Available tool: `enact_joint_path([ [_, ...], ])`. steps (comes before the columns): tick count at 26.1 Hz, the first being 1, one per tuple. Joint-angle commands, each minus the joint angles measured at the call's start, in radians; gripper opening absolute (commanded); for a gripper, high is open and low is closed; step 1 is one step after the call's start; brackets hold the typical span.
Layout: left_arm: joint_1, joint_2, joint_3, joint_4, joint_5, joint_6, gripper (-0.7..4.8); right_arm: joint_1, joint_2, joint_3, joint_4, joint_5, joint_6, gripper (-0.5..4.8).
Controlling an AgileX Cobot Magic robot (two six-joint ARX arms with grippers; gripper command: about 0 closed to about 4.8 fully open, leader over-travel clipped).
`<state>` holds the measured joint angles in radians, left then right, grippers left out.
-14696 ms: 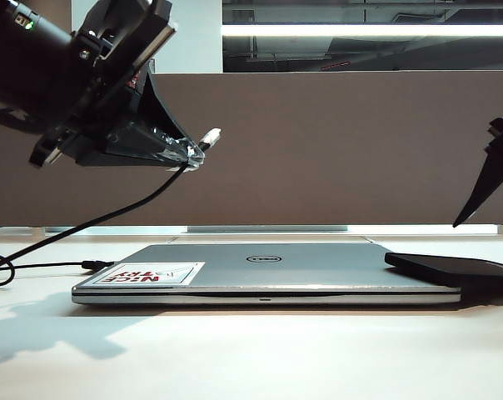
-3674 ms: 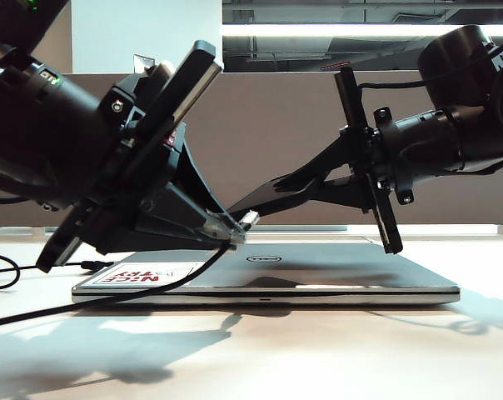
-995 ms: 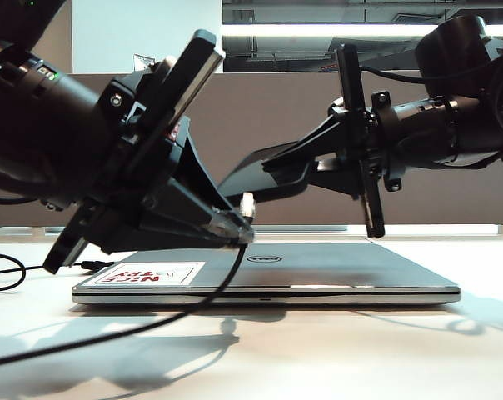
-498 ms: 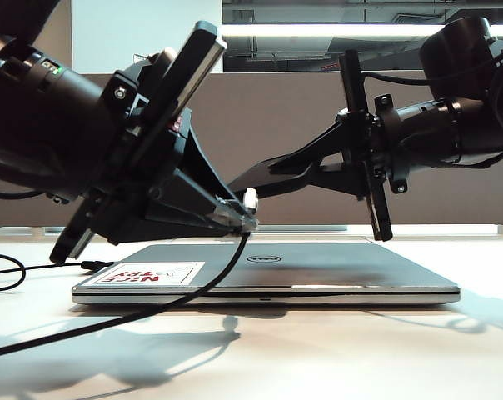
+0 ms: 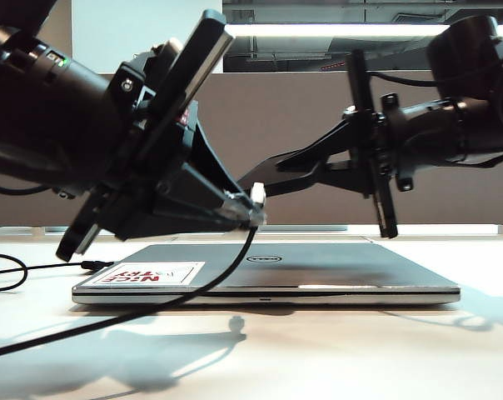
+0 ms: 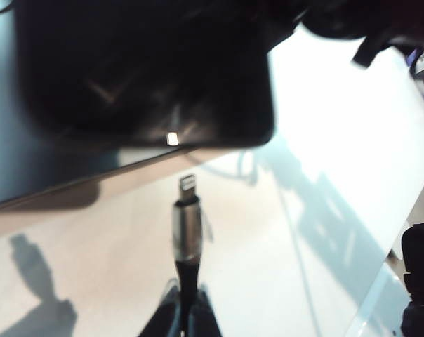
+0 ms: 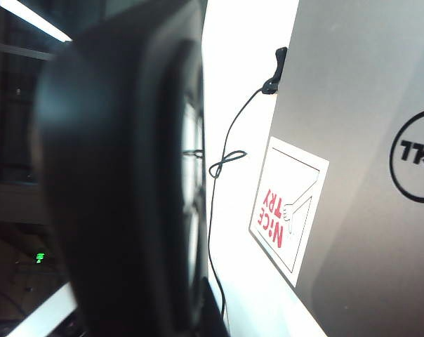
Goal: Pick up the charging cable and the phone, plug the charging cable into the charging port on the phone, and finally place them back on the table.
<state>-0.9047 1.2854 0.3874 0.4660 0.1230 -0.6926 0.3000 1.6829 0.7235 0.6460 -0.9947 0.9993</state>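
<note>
Silvery-tipped charging cable [image 6: 187, 232], glossy flat phone [image 6: 142, 70], clamped pincers

Two matte black robot arms fill the exterior view, the bulky left arm [image 5: 35, 108] showing a small green indicator light at its 11 o'clock edge and round silver screw heads on its wrist housing. The left gripper [image 5: 253, 208] tapers into long black wedge-shaped fingers with clear plastic pads at the tips, beneath a flat black bar with a pale grey edge. The right arm [image 5: 468, 100] has a rounded black joint at 1 o'clock, a thin black cable, a slim upright crossbar, and the right gripper [image 5: 264, 171] of narrow pointed black fingers.
</note>
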Motion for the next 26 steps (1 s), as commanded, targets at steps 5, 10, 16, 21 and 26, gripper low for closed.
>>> enact_joint_path([
  [5, 0.0, -0.003, 0.003, -0.008, 0.001, 0.005, -0.06, -0.013, -0.007, 0.006, 0.062, -0.132, 0.003, -0.06],
  [10, -0.008, -0.003, 0.003, -0.008, 0.001, 0.006, -0.06, -0.013, -0.007, 0.006, 0.063, -0.122, 0.003, -0.05],
  [16, -0.044, -0.003, 0.003, -0.008, 0.001, 0.013, -0.06, -0.012, -0.003, 0.006, 0.07, -0.107, -0.008, -0.06],
  [21, -0.043, -0.003, 0.003, -0.008, 0.001, 0.03, -0.06, -0.011, -0.003, 0.006, 0.069, -0.129, -0.039, -0.05],
  [26, -0.043, -0.003, 0.003, -0.008, 0.001, 0.03, -0.06, -0.011, -0.003, 0.006, 0.068, -0.156, -0.062, -0.06],
])
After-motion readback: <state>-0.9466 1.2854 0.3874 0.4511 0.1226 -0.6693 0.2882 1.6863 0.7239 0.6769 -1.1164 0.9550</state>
